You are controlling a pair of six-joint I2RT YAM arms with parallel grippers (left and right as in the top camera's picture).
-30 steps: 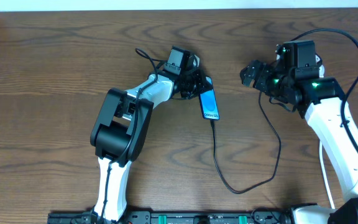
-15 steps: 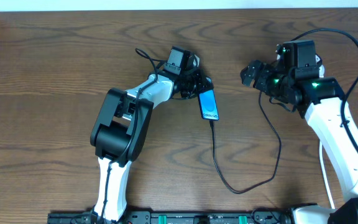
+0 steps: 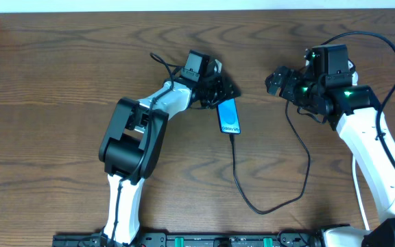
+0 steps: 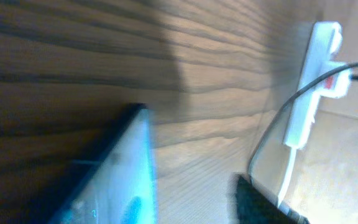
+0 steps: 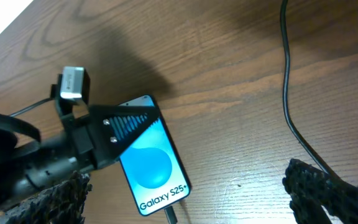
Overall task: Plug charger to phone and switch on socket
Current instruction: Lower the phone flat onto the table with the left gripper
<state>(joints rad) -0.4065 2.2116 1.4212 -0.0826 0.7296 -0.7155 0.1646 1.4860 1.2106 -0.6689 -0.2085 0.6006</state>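
Centrally, phone (image 3: 230,115), left gripper (image 3: 226,95) at its far edge

Dark wood-grain table (image 3: 40,103), white strip (image 3: 115,5) along its far edge.

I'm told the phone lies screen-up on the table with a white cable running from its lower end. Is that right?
Not quite: the cable at the lower end of the phone is black, not white. The overhead view shows it curving away across the table. The rest holds: the phone lies screen-up on the wood.
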